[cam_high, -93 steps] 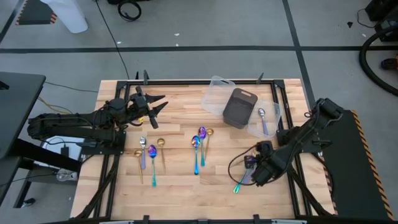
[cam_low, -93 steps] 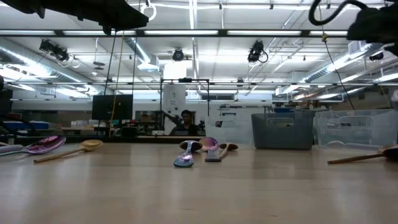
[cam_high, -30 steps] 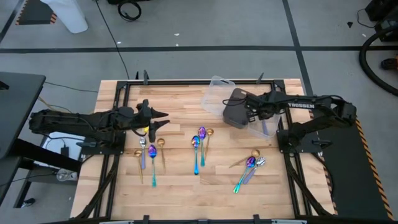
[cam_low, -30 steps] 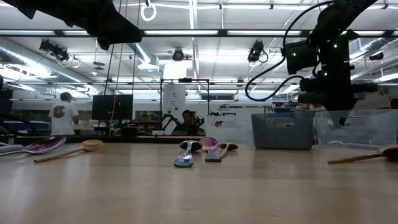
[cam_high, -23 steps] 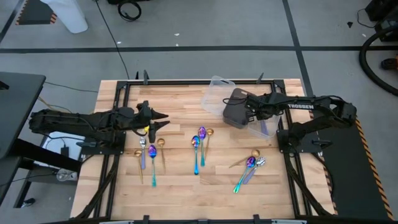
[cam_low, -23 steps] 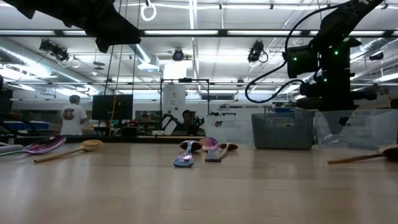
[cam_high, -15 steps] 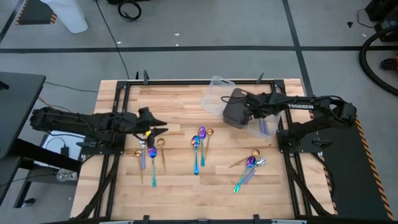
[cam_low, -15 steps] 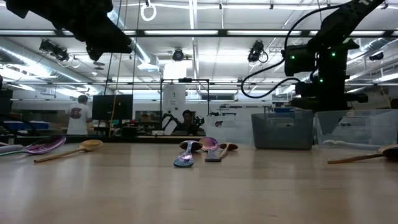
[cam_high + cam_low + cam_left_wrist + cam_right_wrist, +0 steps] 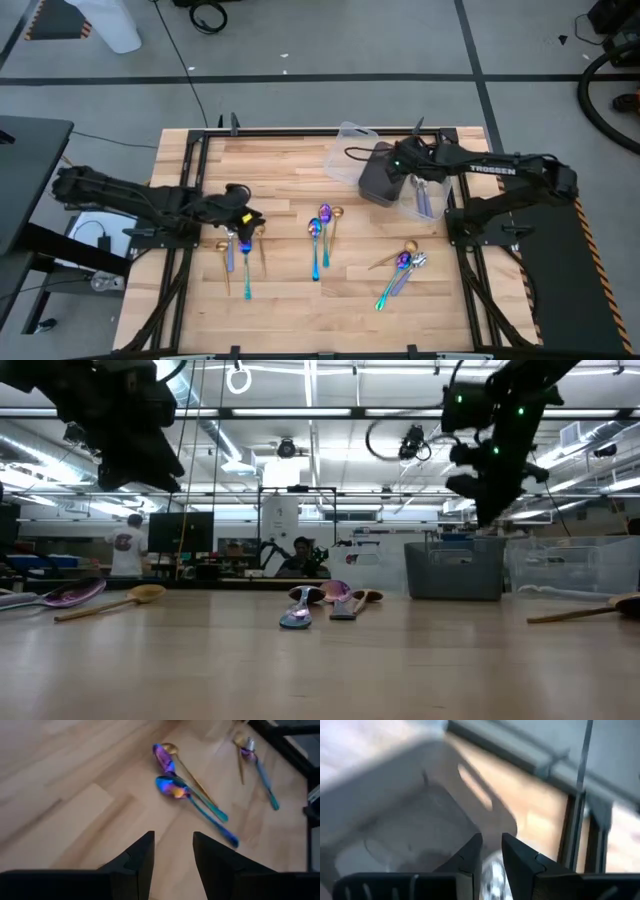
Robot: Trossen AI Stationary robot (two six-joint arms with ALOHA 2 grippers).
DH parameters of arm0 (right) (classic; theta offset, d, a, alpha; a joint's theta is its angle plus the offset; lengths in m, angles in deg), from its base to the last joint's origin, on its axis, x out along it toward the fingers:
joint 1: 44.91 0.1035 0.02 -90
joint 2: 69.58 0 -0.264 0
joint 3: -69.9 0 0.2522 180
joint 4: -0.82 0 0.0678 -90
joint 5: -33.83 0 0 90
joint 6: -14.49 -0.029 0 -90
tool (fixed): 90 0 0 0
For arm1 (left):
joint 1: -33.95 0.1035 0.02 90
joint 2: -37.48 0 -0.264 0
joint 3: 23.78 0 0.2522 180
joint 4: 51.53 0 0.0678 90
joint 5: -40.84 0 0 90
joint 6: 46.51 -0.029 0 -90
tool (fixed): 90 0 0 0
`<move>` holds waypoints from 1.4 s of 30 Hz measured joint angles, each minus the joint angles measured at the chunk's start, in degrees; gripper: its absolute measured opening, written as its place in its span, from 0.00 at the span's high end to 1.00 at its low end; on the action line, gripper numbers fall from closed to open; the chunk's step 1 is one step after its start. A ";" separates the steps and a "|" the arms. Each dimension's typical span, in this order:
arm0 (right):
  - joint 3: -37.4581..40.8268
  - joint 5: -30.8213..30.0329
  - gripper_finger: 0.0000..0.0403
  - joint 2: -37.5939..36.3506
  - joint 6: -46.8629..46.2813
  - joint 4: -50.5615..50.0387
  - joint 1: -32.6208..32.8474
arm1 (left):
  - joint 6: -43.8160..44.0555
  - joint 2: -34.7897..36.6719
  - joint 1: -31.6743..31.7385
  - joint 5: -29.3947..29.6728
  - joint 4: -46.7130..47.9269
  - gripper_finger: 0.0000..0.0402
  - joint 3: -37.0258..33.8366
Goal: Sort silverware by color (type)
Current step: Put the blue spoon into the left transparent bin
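Note:
Spoons lie flat on the wooden table in three groups. The left group [image 9: 243,250] has gold, silver and iridescent ones. The centre group [image 9: 323,232] has two iridescent spoons [image 9: 172,782] and one gold. The right group [image 9: 400,268] is mixed. My left gripper [image 9: 246,222] hovers part open well above the left group, with nothing between its fingers [image 9: 172,837]. My right gripper [image 9: 403,167] hangs part open over the dark bin [image 9: 381,175] and the clear tray [image 9: 432,205]. That tray holds silver spoons [image 9: 421,195], and the gap between the fingers [image 9: 491,840] is empty.
A second clear tray [image 9: 346,148] stands at the far edge beside the dark bin. The table's black frame rails [image 9: 190,180] run along its left and right sides. Bare wood lies between the spoon groups and along the near edge [image 9: 300,310].
My left gripper has sunk and gone toward the near edge, rolling as it went, and now stands over the left spoons. My right gripper has risen from the right spoons and drawn toward the far edge, over the bin.

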 joint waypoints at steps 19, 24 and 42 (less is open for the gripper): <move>4.98 -6.41 0.80 -6.62 9.47 19.93 24.14 | 7.71 -35.40 -4.32 5.19 -13.93 0.65 10.97; 4.98 -8.06 0.80 -7.71 9.30 20.32 28.74 | 7.61 -45.42 -5.64 7.61 -6.53 0.65 22.21; 4.96 -9.75 0.80 -10.83 4.07 11.62 39.13 | 14.98 -66.23 -6.10 7.54 5.39 0.65 43.94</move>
